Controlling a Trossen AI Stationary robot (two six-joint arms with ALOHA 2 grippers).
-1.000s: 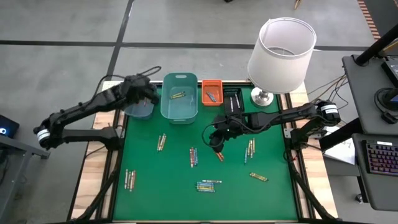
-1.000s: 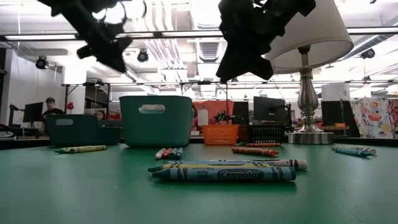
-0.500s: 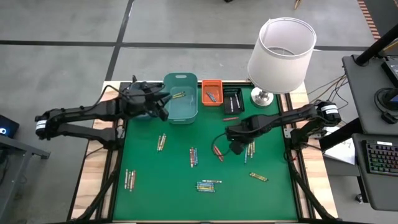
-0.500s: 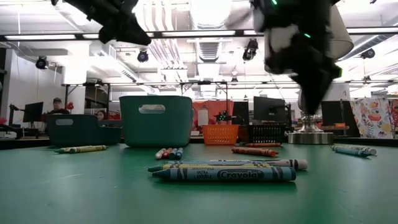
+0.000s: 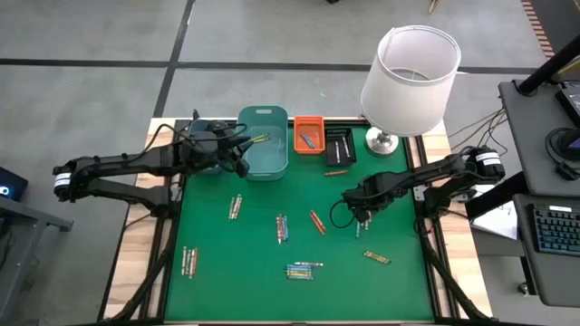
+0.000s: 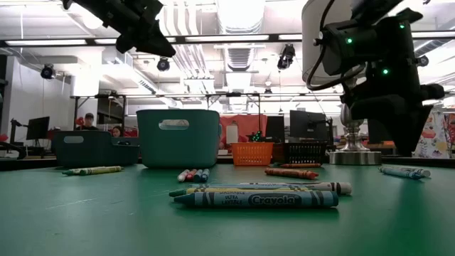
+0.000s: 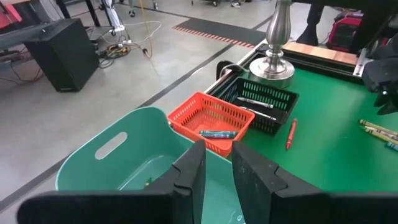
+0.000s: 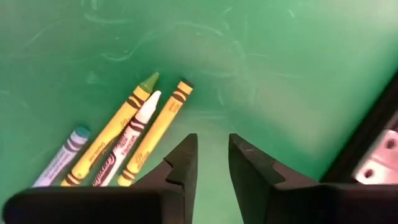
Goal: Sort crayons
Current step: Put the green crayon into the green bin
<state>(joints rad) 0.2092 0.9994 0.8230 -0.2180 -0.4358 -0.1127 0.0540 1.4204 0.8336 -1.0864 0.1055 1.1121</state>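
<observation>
Hovering over the large teal bin (image 5: pixel 263 143) at the back of the green table (image 5: pixel 208 244), the left gripper (image 5: pixel 237 156) shows its fingers (image 7: pixel 191 169) set with a narrow gap and nothing between them. Beyond that bin the left wrist view takes in an orange basket (image 7: pixel 211 117) with a blue crayon (image 7: pixel 217 133) inside, a black basket (image 7: pixel 261 99) next to it, and a red crayon (image 7: pixel 290 132) lying on the table just in front of the black one. The right gripper (image 5: pixel 361 215) hangs low over the table's right side, its fingers (image 8: pixel 180 165) slightly parted and empty, directly above a small cluster of crayons (image 8: pixel 127 140): two yellow, one white, one pale blue, lying side by side. More crayons are scattered across the table, among them an orange-red one (image 5: pixel 317 222) near the middle and a bundle (image 5: pixel 304 269) toward the front edge. A white-shaded lamp (image 5: pixel 410 68) stands at the back right corner
</observation>
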